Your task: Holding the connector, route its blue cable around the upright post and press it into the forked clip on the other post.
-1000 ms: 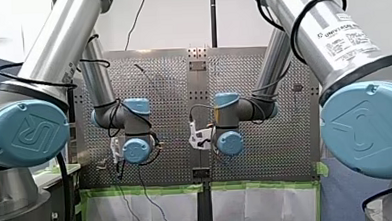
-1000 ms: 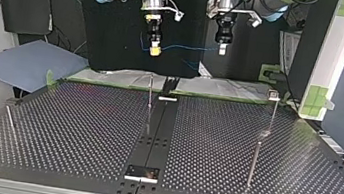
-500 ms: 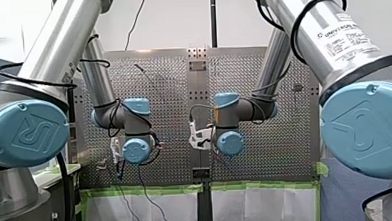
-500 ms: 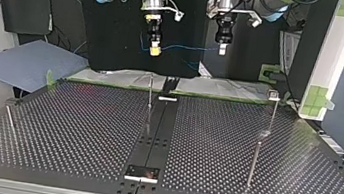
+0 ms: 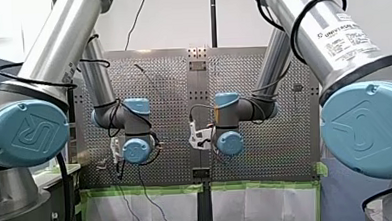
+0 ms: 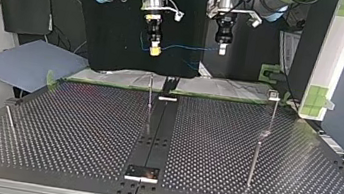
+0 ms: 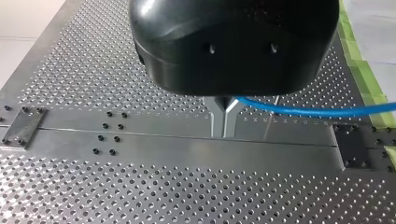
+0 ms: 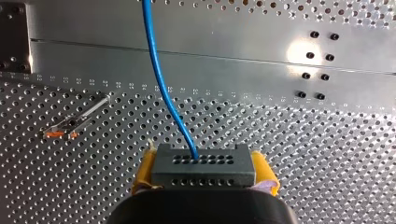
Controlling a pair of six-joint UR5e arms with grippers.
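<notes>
In the right wrist view my right gripper point(image 8: 203, 179) has its yellow pads shut on a dark grey connector point(image 8: 203, 163). A blue cable point(image 8: 163, 88) leaves the connector and runs off over the perforated table point(image 8: 303, 154). In the left wrist view my left gripper point(image 7: 223, 126) has its metal fingers shut on the same blue cable point(image 7: 303, 111), which trails off to one side. In the top view both grippers hang above the table's far edge, my right gripper point(image 6: 155, 49) left of my left gripper point(image 6: 222, 48), with the cable point(image 6: 186, 47) strung between them. A thin upright post point(image 6: 150, 99) stands below my right gripper.
A post with a clip on top point(image 6: 274, 96) stands at the top view's right, a shorter post point(image 6: 253, 163) nearer the camera, and a leaning rod point(image 6: 10, 123) at the left. A dark rail point(image 6: 155, 135) runs down the table's middle. A blue-grey board point(image 6: 23, 65) lies off the left edge.
</notes>
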